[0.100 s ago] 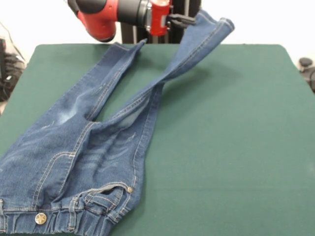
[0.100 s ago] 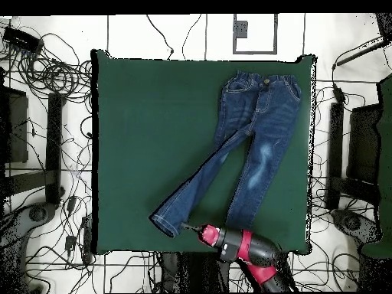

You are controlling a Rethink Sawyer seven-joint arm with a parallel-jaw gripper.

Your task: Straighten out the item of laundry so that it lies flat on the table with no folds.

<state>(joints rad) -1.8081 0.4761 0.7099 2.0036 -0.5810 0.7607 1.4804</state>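
Note:
The item of laundry, a pair of blue denim jeans [image 1: 88, 147], has its waistband at the near left edge of the table [image 1: 236, 147]. One leg lies flat, running toward the far left. The other leg [image 1: 197, 44] is twisted and raised off the green cover, casting a shadow. My gripper [image 1: 189, 20] is shut on that leg beside its cuff, at the far edge. In the overhead view the jeans [image 2: 260, 138] spread over the right half of the table [image 2: 145, 138], and the gripper [image 2: 186, 227] meets the held cuff near the bottom edge.
Green cover stretches to the right of the jeans in the front view. Tangled cables [image 2: 53, 76] lie on the floor around the table. Dark equipment [image 2: 360, 145] stands beside its edge.

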